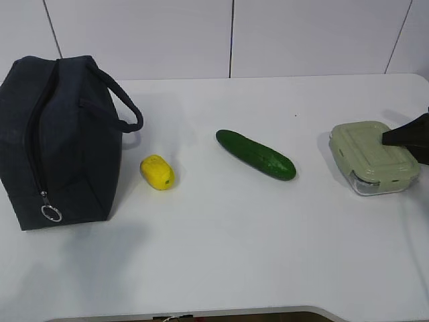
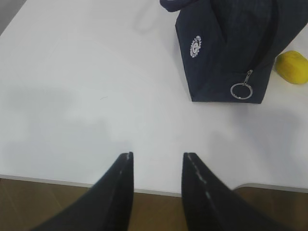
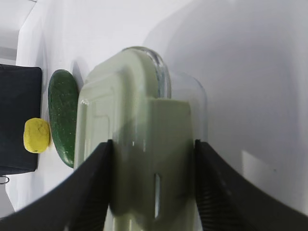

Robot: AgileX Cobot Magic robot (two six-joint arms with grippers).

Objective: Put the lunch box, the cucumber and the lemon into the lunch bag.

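Observation:
The lunch box (image 1: 372, 157), clear glass with a sage-green clip lid, sits at the table's right. My right gripper (image 1: 390, 139) reaches in from the right edge. In the right wrist view it (image 3: 153, 142) is shut on the lunch box (image 3: 139, 96), one finger pressed against each side of the lid's end clip. The dark green cucumber (image 1: 255, 155) lies at the centre and the yellow lemon (image 1: 157, 172) to its left. The navy lunch bag (image 1: 57, 141) stands at the far left with its zipper closed. My left gripper (image 2: 157, 155) hangs open and empty over the table's front edge, well short of the lunch bag (image 2: 226, 48).
The zipper's silver ring pull (image 2: 239, 91) hangs at the bag's near lower end, and a loop handle (image 1: 127, 107) sticks out toward the lemon. The lemon (image 2: 292, 67) lies just right of the bag. The white table (image 1: 221, 255) ends close below my left gripper.

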